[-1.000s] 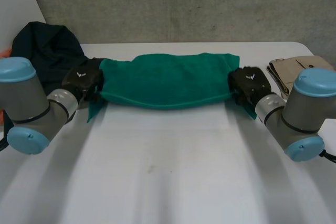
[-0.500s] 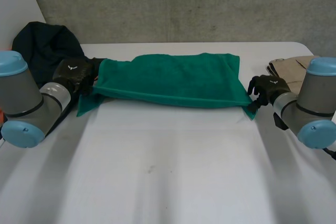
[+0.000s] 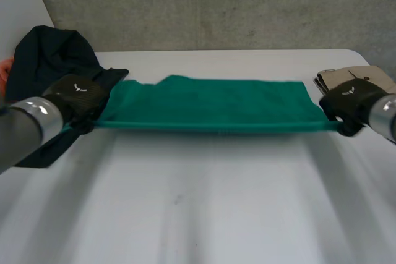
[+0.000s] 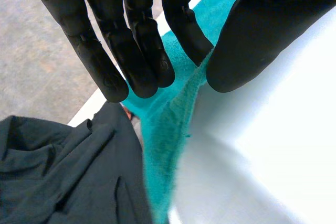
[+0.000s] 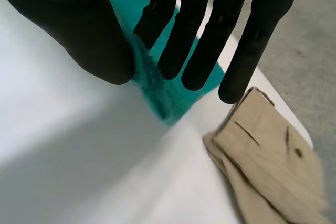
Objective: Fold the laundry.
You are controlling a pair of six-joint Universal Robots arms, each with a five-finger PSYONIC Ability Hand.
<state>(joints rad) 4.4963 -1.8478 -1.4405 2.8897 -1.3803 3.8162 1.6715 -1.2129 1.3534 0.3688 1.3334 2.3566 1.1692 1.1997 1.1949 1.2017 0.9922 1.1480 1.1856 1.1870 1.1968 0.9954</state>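
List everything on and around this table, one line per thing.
towel: one, green, stretched across the table between both hands
dark garment: one, black, heaped at the table's far left corner
beige garment: one, tan, folded, at the table's far right edge
table: one, white
wall: one, grey concrete, behind the table
left hand: one, black, pinching the towel's left end
right hand: one, black, pinching the towel's right end
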